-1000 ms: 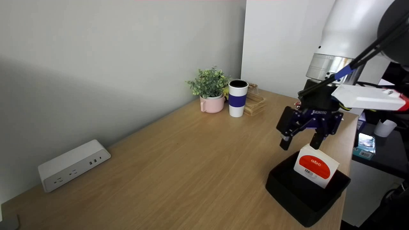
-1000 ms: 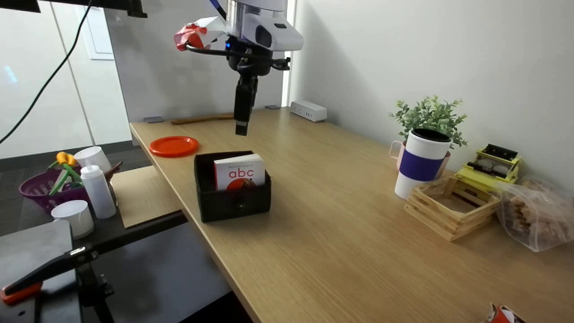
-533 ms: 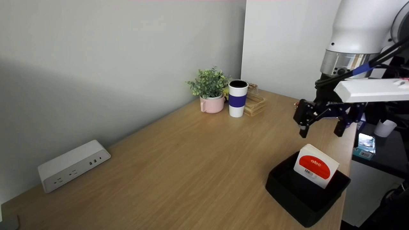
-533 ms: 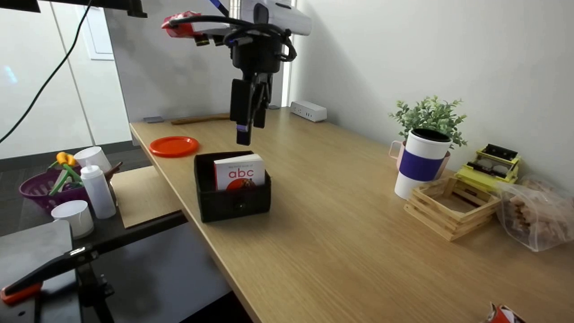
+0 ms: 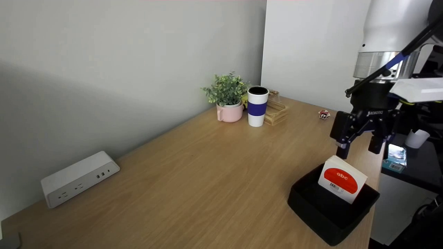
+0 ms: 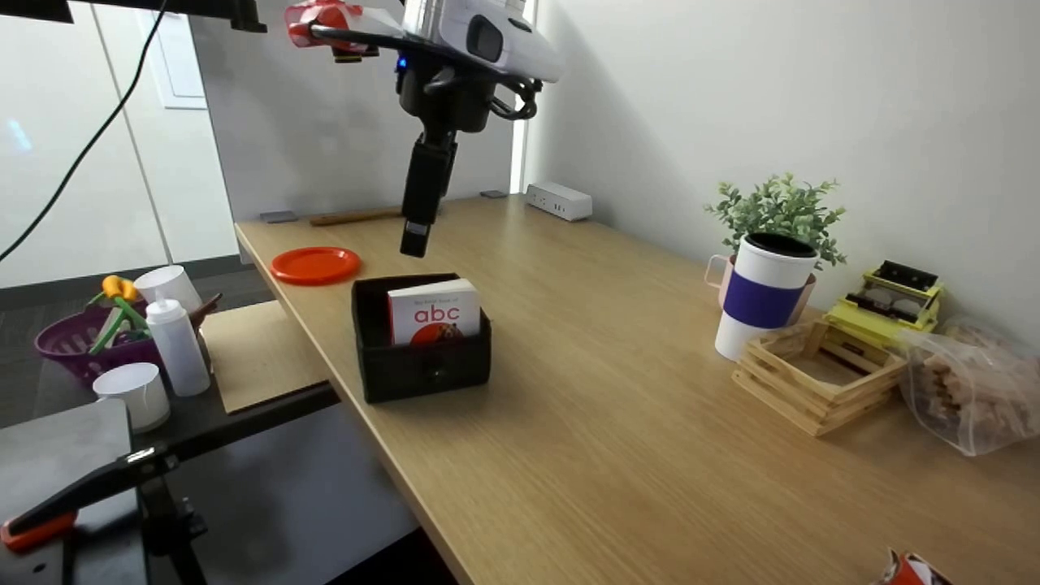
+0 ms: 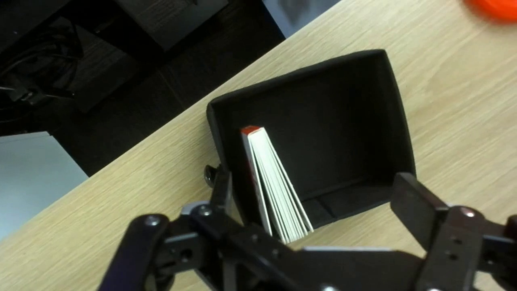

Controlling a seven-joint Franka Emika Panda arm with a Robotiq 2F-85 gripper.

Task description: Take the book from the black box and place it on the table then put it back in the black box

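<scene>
- One gripper [image 5: 359,150], its two fingers spread wide, hanging higher than the book [image 5: 341,181] and apart from it!
- Just the one book, standing on edge inside one black box [image 5: 311,218], top showing above the rim.
- One tumbler [image 6: 761,301], one wooden crate [image 6: 780,388], one red plate [image 6: 315,266].
- Black box just beside the edge of the table [image 6: 617,455]; a broad stretch of tabletop between it and the tumbler!

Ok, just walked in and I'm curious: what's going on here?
A white robot arm hangs its open black hand above a low square matte black box on a light wood-grain table, gripping nothing. A small white rectangular book with a red-orange patch stands inside. Whether it's yet to come out or already back, I can't tell.
</scene>
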